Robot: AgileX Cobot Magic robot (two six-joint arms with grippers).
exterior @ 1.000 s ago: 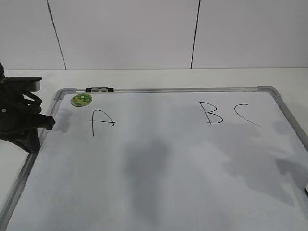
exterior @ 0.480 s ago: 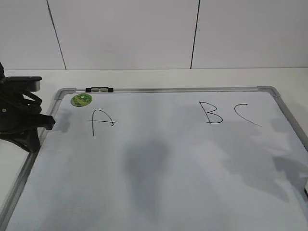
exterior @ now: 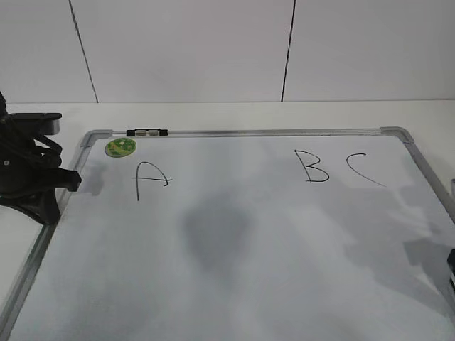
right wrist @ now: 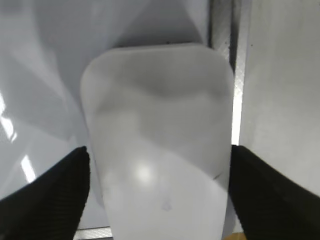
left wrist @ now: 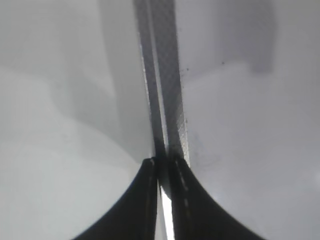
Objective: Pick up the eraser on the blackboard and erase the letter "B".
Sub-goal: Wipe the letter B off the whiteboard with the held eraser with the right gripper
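Note:
The blackboard [exterior: 284, 132] is a white board with a silver frame, lying flat on the table. The letter "B" [exterior: 311, 166] is drawn in black at its upper right. The eraser [right wrist: 160, 145], a white rounded block, fills the right wrist view between the two black fingers of my right gripper [right wrist: 159, 195], which are open around it, by the board's frame [right wrist: 227, 30]. Only a dark sliver of that gripper [exterior: 451, 264] shows at the exterior view's right edge. My left gripper [left wrist: 162, 161] is shut and empty over the board's left frame [left wrist: 167, 90]; its arm [exterior: 32, 177] is at the left.
An "A" [exterior: 149, 179] and a "C" [exterior: 362, 169] are also drawn on the board. A round green magnet [exterior: 120, 147] and a small black-and-white clip [exterior: 146, 132] sit at the top left edge. White table surrounds the board, with a wall behind.
The dark sliver of the right arm at the right edge has moved upward, and its shadow on the board's right side has shifted. The left arm has not moved.

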